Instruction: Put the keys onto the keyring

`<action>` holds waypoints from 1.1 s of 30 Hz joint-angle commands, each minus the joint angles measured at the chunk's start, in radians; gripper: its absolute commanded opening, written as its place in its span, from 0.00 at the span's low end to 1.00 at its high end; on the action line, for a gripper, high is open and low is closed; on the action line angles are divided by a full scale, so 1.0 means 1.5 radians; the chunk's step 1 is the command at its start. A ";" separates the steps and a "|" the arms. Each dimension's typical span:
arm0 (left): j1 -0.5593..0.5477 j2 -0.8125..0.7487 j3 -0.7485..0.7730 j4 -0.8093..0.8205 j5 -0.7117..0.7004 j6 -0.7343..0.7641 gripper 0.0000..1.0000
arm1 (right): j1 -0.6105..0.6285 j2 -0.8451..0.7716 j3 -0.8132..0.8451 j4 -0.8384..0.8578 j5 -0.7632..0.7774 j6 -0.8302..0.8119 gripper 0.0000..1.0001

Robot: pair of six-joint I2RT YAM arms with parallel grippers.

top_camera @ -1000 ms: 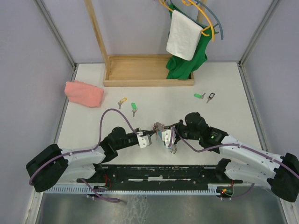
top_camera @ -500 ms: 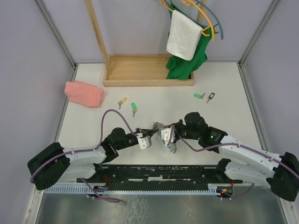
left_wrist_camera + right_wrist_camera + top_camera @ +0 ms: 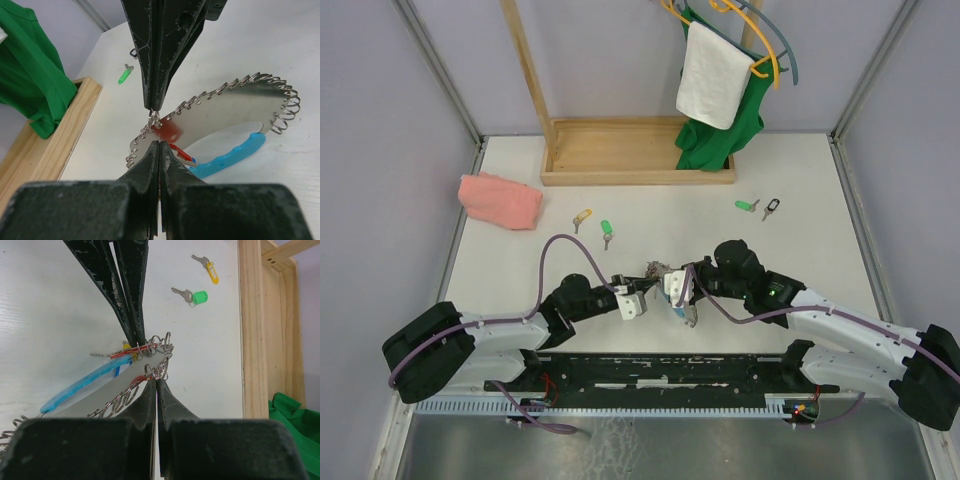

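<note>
The keyring (image 3: 658, 272) hangs between my two grippers near the table's front middle. It has a light-blue plastic piece (image 3: 235, 152), a grey chain of small rings (image 3: 112, 402) and a shiny metal plate (image 3: 225, 112). My left gripper (image 3: 642, 294) is shut on the red-tagged key (image 3: 131, 351), held edge-on against the bunch; this key also shows in the left wrist view (image 3: 180, 151). My right gripper (image 3: 664, 284) is shut on a small ring of the keyring's chain (image 3: 157, 371). Loose keys lie farther back: yellow tag (image 3: 582, 216), green tag (image 3: 606, 228), another green tag (image 3: 745, 205), dark tag (image 3: 772, 208).
A pink cloth (image 3: 500, 200) lies at the left. A wooden rack base (image 3: 630, 150) stands at the back, with a green garment (image 3: 720, 135) and a white towel (image 3: 713, 75) hanging above it. Grey walls close in the white table (image 3: 800, 250).
The left gripper has shifted slightly, and the bunch has moved with it. Both grippers stay shut.
</note>
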 commanded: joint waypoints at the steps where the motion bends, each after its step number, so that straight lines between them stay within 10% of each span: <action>1: -0.004 0.005 0.004 0.061 -0.016 0.011 0.03 | 0.006 -0.001 0.022 0.058 -0.004 0.011 0.01; 33: -0.006 0.013 0.020 0.066 -0.016 -0.030 0.03 | 0.006 -0.004 0.015 0.076 -0.001 0.018 0.01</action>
